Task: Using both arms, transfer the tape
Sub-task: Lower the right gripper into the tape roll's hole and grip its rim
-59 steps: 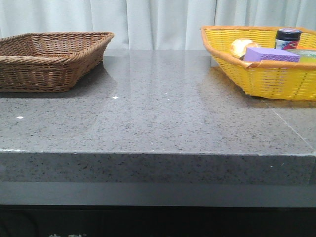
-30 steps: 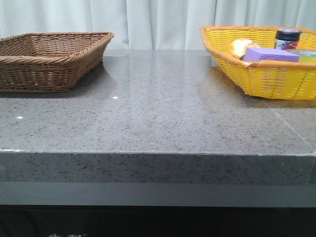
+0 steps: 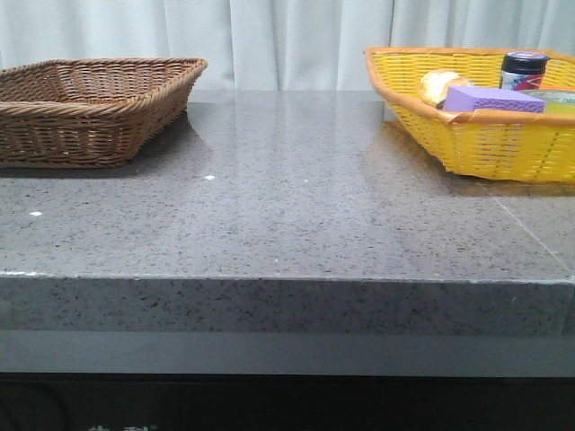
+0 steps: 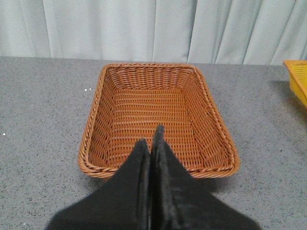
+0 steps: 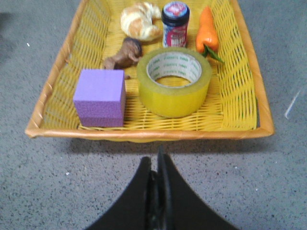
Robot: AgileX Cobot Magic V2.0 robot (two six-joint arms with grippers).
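The tape [image 5: 174, 81], a wide yellow roll with a white core and green print, lies flat in the yellow basket [image 5: 148, 134] beside the purple block. In the front view only a sliver of the tape [image 3: 555, 97] shows at the right edge, behind the basket's wall. My right gripper [image 5: 156, 160] is shut and empty, held over the grey counter just short of the yellow basket's near rim. My left gripper [image 4: 152, 137] is shut and empty too, above the near rim of the brown wicker basket [image 4: 96, 115]. Neither arm appears in the front view.
The yellow basket [image 3: 467, 144] also holds a purple sponge block [image 5: 100, 97], a croissant [image 5: 139, 20], a dark jar [image 5: 175, 23], a carrot [image 5: 207, 31] and a small brown figure [image 5: 124, 54]. The brown basket [image 3: 99, 126] is empty, at the counter's back left. Curtains hang behind.
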